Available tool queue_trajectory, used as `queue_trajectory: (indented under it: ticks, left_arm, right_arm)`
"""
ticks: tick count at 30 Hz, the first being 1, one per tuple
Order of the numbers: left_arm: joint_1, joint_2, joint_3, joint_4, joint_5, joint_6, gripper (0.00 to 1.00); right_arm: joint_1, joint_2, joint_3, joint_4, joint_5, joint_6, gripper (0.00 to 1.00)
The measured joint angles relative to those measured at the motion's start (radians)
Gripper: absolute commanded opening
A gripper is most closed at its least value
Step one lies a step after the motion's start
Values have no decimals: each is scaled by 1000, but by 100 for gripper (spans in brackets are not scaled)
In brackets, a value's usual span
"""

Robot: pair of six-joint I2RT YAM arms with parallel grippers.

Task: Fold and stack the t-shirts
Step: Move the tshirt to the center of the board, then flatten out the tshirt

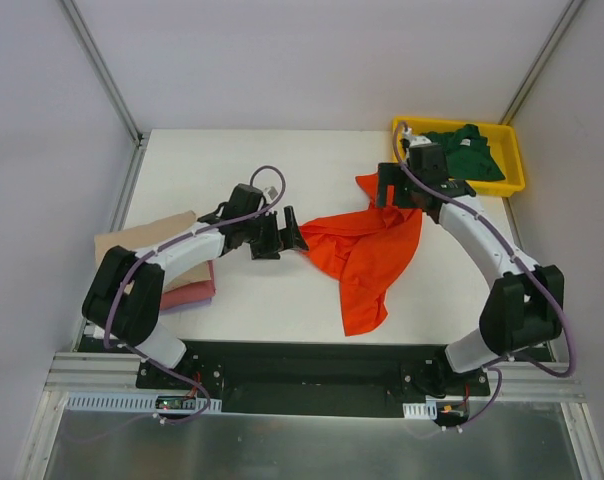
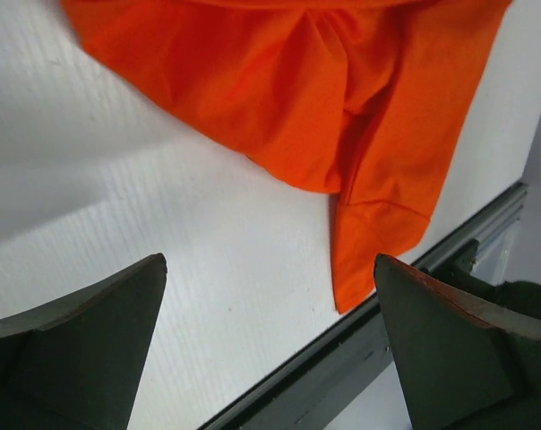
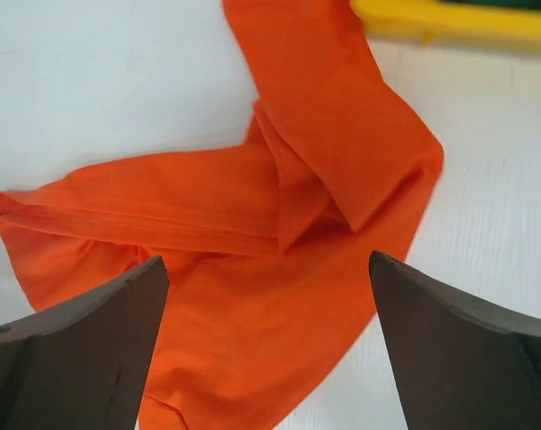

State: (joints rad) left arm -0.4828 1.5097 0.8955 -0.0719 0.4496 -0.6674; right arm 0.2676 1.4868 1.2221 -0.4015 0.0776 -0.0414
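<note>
My left gripper [image 1: 287,233] and right gripper [image 1: 394,190] are both spread wide, grasping nothing. The orange shirt [image 1: 367,255] lies crumpled mid-table between them. The green shirt [image 1: 467,150] sits in the tray [image 1: 512,186] at 1 o'clock, and the tan shirt [image 1: 142,237] lies over the pink shirt [image 1: 190,292] at 9.

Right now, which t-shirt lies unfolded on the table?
The orange-red t-shirt, crumpled mid-table. The tan t-shirt and pink t-shirt lie folded, stacked at left; the green t-shirt sits in the yellow tray.
</note>
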Motion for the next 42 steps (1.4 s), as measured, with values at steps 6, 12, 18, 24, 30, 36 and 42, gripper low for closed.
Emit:
queue_trajectory:
  ticks: [6,12,18,24,30,36,42]
  left_arm:
    - [0,145,170,-80,-159,11,87]
    - [0,355,387,-171,-287,4,81]
    - [2,478,489,-247,-327,2,73]
    - [4,531,546,-264,-301,-9,47]
    - [-14,555,559,-270,-277,-22,0]
    - [-36,550,556,-277,-312,-8,0]
    - [-40,412,468,-293,-475,51,0]
  right_arm:
    - [68,270,267,4,-31,-155,98]
    - [103,710,736,-137,7,-216,98]
    - [97,943,956,-229,55,-205,98]
    - [61,996,986,-256,31,-159,95]
    - [14,1002,990,-262,-17,-95,66]
    - [-5,1002,988,-261,0,-63,17]
    - [-6,959,916,-212,-14,-57,1]
